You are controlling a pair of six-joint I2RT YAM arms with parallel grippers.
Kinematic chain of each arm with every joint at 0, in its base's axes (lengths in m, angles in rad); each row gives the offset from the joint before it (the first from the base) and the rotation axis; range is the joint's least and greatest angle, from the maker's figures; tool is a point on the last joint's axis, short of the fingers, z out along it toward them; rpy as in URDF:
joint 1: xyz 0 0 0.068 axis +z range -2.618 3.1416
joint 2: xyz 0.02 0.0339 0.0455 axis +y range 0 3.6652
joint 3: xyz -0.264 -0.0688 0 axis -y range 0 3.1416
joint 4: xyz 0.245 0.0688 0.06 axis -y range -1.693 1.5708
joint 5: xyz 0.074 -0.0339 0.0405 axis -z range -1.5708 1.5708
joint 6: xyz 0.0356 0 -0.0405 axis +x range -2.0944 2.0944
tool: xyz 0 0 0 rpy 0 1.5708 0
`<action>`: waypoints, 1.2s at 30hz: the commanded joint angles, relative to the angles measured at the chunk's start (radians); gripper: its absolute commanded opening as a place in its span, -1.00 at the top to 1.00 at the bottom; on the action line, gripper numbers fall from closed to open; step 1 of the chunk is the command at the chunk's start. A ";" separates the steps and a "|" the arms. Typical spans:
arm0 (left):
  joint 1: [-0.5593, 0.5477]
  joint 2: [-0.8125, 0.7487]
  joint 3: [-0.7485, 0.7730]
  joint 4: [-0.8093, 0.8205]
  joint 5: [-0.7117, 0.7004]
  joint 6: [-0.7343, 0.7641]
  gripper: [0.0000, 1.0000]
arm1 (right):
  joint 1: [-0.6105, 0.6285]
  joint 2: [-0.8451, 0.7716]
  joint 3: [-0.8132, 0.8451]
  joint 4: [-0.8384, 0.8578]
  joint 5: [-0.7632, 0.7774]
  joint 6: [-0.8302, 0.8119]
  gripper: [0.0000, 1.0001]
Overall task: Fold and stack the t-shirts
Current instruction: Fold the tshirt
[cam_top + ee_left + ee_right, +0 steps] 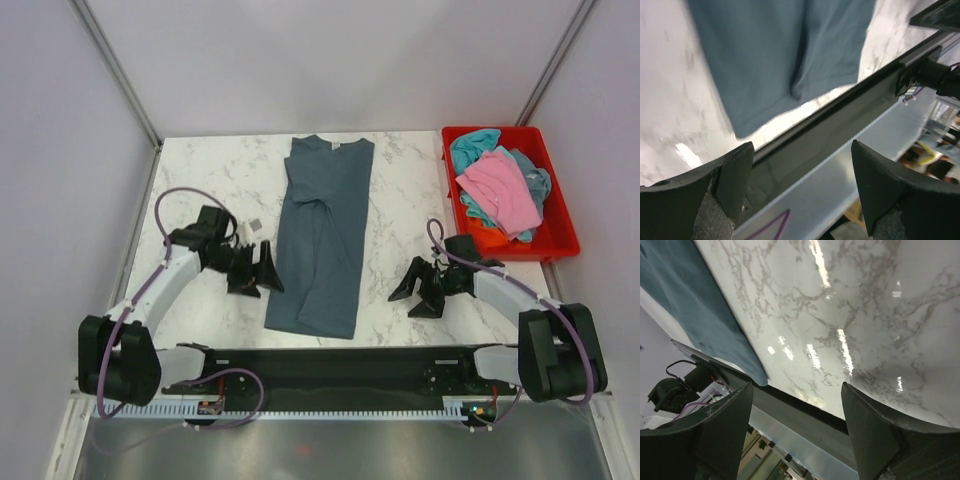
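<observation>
A dark slate-blue t-shirt (322, 235) lies folded lengthwise in a long strip down the middle of the marble table (215, 175), with a small white tag (337, 146) at its collar. My left gripper (262, 272) stands open just left of the shirt's lower half, with nothing between its fingers. In the left wrist view that gripper (801, 145) hangs over the tabletop, the shirt's hem (785, 55) above it. My right gripper (415, 293) is open and empty, well to the right of the shirt. In the right wrist view, the shirt's corner (695, 315) lies left of the gripper (796, 385).
A red plastic bin (558, 225) stands at the back right, holding a crumpled pink shirt (500, 190) on top of teal ones (472, 147). A black rail (330, 365) runs along the table's near edge between the arm bases. Grey walls close in both sides.
</observation>
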 commanded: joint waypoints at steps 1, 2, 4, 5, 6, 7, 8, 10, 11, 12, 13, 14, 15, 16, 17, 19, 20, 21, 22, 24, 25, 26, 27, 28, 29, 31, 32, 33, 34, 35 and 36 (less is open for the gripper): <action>0.024 -0.103 -0.171 0.070 0.094 -0.168 -0.72 | 0.017 -0.041 0.007 0.091 -0.043 0.066 -0.59; 0.029 -0.116 -0.198 0.081 0.085 -0.183 -0.72 | 0.020 -0.034 0.011 0.091 -0.043 0.074 -0.58; 0.035 -0.143 -0.252 0.103 0.074 -0.222 -0.72 | 0.031 -0.008 0.021 0.085 -0.038 0.071 -0.58; 0.037 -0.140 -0.257 0.113 0.078 -0.229 -0.72 | 0.037 0.002 0.024 0.083 -0.037 0.071 -0.57; 0.040 -0.132 -0.258 0.120 0.081 -0.240 -0.73 | 0.054 0.021 0.028 0.089 -0.037 0.071 -0.57; 0.044 -0.108 -0.246 0.124 0.080 -0.245 -0.74 | 0.062 0.032 0.036 0.094 -0.037 0.068 -0.57; 0.056 -0.088 -0.238 0.132 0.083 -0.249 -0.75 | 0.071 0.052 0.039 0.098 -0.029 0.059 -0.57; 0.078 -0.058 -0.208 0.134 0.080 -0.251 -0.74 | 0.092 0.071 0.042 0.120 -0.029 0.057 -0.56; 0.096 -0.019 -0.200 0.135 0.071 -0.249 -0.74 | 0.097 0.086 0.042 0.131 -0.032 0.060 -0.56; 0.107 -0.005 -0.188 0.137 0.065 -0.246 -0.74 | 0.111 0.092 0.045 0.150 -0.031 0.068 -0.56; 0.116 0.012 -0.183 0.137 0.060 -0.245 -0.74 | 0.117 0.100 0.051 0.158 -0.032 0.073 -0.56; 0.135 0.038 -0.180 0.134 0.051 -0.242 -0.73 | 0.126 0.118 0.056 0.169 -0.034 0.080 -0.55; 0.145 0.049 -0.179 0.127 0.045 -0.236 -0.72 | 0.143 0.127 0.059 0.190 -0.041 0.095 -0.55; 0.159 0.058 -0.179 0.120 0.022 -0.232 -0.72 | 0.155 0.137 0.074 0.201 -0.043 0.103 -0.55; 0.165 0.072 -0.182 0.112 0.015 -0.226 -0.71 | 0.178 0.159 0.082 0.209 -0.044 0.112 -0.55; 0.176 0.083 -0.194 0.089 -0.003 -0.225 -0.67 | 0.203 0.184 0.108 0.230 -0.060 0.146 -0.54; 0.181 0.089 -0.198 0.084 -0.015 -0.226 -0.65 | 0.218 0.207 0.114 0.243 -0.072 0.160 -0.54; 0.181 0.104 -0.208 0.081 -0.020 -0.229 -0.61 | 0.244 0.219 0.120 0.267 -0.080 0.172 -0.54; 0.182 0.115 -0.211 0.081 -0.027 -0.235 -0.60 | 0.258 0.230 0.129 0.278 -0.089 0.207 -0.53; 0.182 0.142 -0.217 0.084 -0.020 -0.251 -0.58 | 0.303 0.256 0.126 0.327 -0.092 0.249 -0.53; 0.182 0.152 -0.217 0.089 -0.021 -0.251 -0.56 | 0.318 0.264 0.116 0.341 -0.094 0.266 -0.53; 0.182 0.159 -0.215 0.091 -0.027 -0.245 -0.55 | 0.351 0.273 0.108 0.368 -0.094 0.298 -0.52; 0.182 0.173 -0.217 0.092 -0.034 -0.245 -0.55 | 0.365 0.278 0.093 0.379 -0.092 0.309 -0.51; 0.181 0.179 -0.217 0.103 -0.029 -0.245 -0.54 | 0.375 0.279 0.090 0.381 -0.066 0.315 -0.49; 0.181 0.187 -0.214 0.112 -0.025 -0.245 -0.53 | 0.376 0.284 0.090 0.381 -0.049 0.309 -0.48; 0.181 0.201 -0.185 0.118 -0.031 -0.239 -0.50 | 0.373 0.295 0.114 0.387 -0.022 0.288 -0.48; 0.181 0.206 -0.165 0.118 -0.034 -0.236 -0.50 | 0.363 0.313 0.126 0.400 -0.020 0.284 -0.48; 0.181 0.210 -0.159 0.118 -0.035 -0.237 -0.50 | 0.355 0.322 0.137 0.408 -0.020 0.290 -0.49; 0.181 0.218 -0.156 0.118 -0.034 -0.237 -0.50 | 0.350 0.333 0.160 0.411 -0.018 0.293 -0.49; 0.181 0.219 -0.151 0.121 -0.034 -0.237 -0.50 | 0.343 0.357 0.175 0.414 -0.018 0.294 -0.50; 0.181 0.221 -0.146 0.121 -0.031 -0.234 -0.50 | 0.340 0.370 0.194 0.413 -0.018 0.281 -0.50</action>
